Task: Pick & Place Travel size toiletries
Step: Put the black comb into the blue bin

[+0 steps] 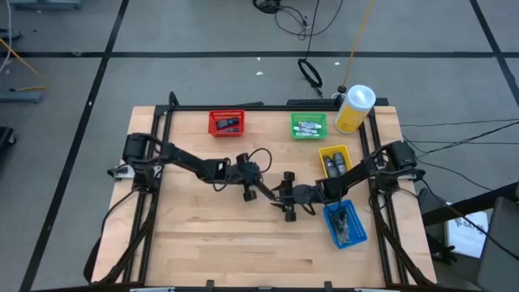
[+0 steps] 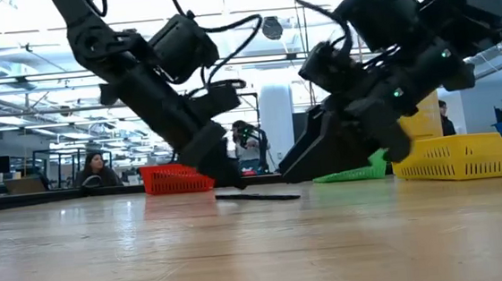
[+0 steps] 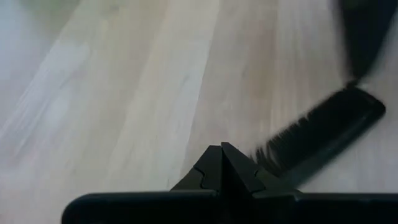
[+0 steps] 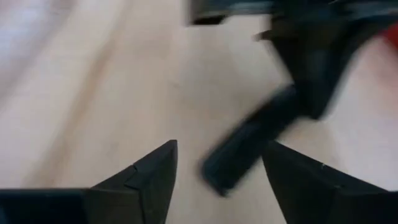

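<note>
Black, flat and toothed along one edge, a comb [image 3: 323, 134] lies on the wooden table [image 1: 203, 235] at mid-table, between the two grippers. Left gripper [image 1: 258, 193] sits just left of it, tips pressed together and holding nothing. Right gripper [image 4: 217, 171] faces it from the right, fingers [image 4: 152, 171] apart with the comb's end in the gap, not yet clamped.

Step in hand, as judged: the grasp. Next move calls for the right fingers to lower and close around the comb (low and thin, so slippage is a risk).

Both arms reach inward, wrists low. Red bin [image 1: 226, 122], green bin [image 1: 309, 126], yellow bin [image 1: 333, 161] and blue bin [image 1: 345, 224] already hold small items.
</note>
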